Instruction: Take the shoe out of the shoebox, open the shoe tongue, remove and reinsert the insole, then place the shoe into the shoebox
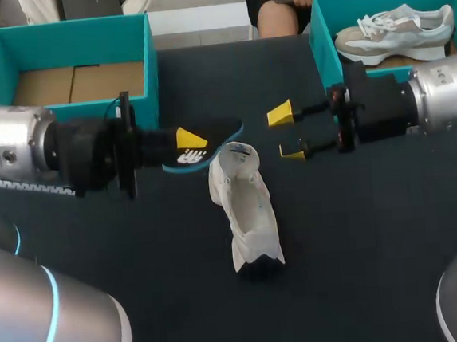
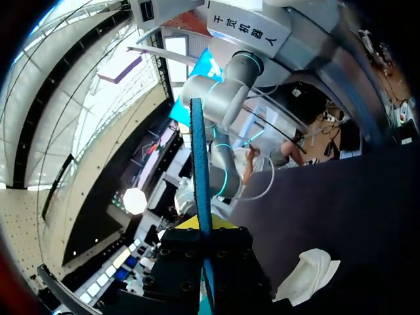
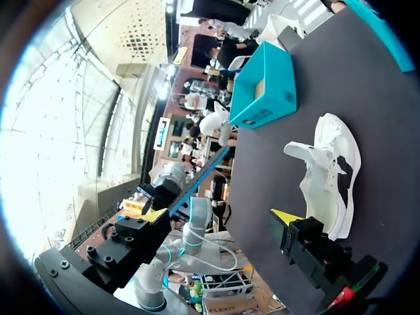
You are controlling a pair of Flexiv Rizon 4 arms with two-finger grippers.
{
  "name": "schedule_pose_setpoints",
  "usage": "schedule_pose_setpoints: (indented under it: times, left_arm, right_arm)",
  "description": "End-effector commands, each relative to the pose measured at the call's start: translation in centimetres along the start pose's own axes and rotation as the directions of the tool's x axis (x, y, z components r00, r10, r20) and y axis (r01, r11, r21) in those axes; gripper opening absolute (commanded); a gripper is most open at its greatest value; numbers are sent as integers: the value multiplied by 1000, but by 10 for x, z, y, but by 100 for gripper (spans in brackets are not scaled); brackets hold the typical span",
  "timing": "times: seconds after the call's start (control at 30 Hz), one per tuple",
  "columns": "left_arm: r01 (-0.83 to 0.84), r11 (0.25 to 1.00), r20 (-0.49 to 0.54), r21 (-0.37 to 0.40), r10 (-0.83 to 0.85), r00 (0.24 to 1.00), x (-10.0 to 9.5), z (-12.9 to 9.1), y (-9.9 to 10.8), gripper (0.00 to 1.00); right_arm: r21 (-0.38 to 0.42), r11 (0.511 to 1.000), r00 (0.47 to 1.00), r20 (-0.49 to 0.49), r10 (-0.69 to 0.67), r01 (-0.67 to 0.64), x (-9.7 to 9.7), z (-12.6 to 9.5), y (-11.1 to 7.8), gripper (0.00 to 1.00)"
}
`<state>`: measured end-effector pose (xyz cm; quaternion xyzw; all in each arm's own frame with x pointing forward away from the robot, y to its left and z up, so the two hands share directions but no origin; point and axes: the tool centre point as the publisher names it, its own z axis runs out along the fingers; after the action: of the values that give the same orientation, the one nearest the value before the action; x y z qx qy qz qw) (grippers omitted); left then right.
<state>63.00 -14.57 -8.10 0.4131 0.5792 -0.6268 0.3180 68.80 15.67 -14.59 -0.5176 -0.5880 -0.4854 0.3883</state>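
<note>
Pinching the insole above the shoe, with the other pincer spread

The left gripper [image 1: 190, 142] is pressed together on a black insole [image 1: 221, 130] with a teal edge. It holds the insole off the table [image 1: 140, 259], and the free end sticks out ahead of the fingers. In the left wrist view the insole [image 2: 200, 197] shows edge-on as a thin teal line rising from between the black finger bodies.

The right gripper [image 1: 287, 134] faces the left one, just beyond the tip of the insole. Its two yellow tips are spread apart with nothing between them.

The white shoe [image 1: 246, 209] lies on the table below and between the two grippers, touching neither. Its open collar end sits just under the insole's free end, and its other end, which is dark, points away from both grippers. From the left wrist the shoe [image 2: 308, 275] appears beside and below the fingers. From the right wrist it lies ahead of that gripper [image 3: 220, 216], beside one yellow-tipped finger.

An open teal left shoebox [image 1: 72, 25] stands behind the left gripper, its cardboard floor showing. A teal right shoebox [image 1: 325, 42] stands behind the right gripper, and a second shoe [image 1: 396, 32] lies inside it.
</note>
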Motion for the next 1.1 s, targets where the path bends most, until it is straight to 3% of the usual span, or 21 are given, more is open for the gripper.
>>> schedule_pose_setpoints:
  times: [0.03, 0.57, 0.87, 1.1]
  left_arm:
    - [-418, 908, -58, 30, 419, 906, 3, -1, -2, 0]
    - [-418, 908, -58, 30, 419, 906, 3, -1, -2, 0]
    - [-502, 864, -26, -34, 501, 865, 42, -2, 19, 0]
    - [-562, 822, -3, -85, 564, 826, 56, 13, 35, 0]
  right_arm:
    - [-2, 1000, 1000, 2, 1, -1, 0, 2, 0, 100]
    - [-2, 1000, 1000, 2, 1, -1, 0, 2, 0, 100]
    - [16, 1000, 1000, -18, 15, -15, 1, 7, 1, 100]
    - [47, 998, 998, -53, 41, -39, 5, 25, 4, 100]
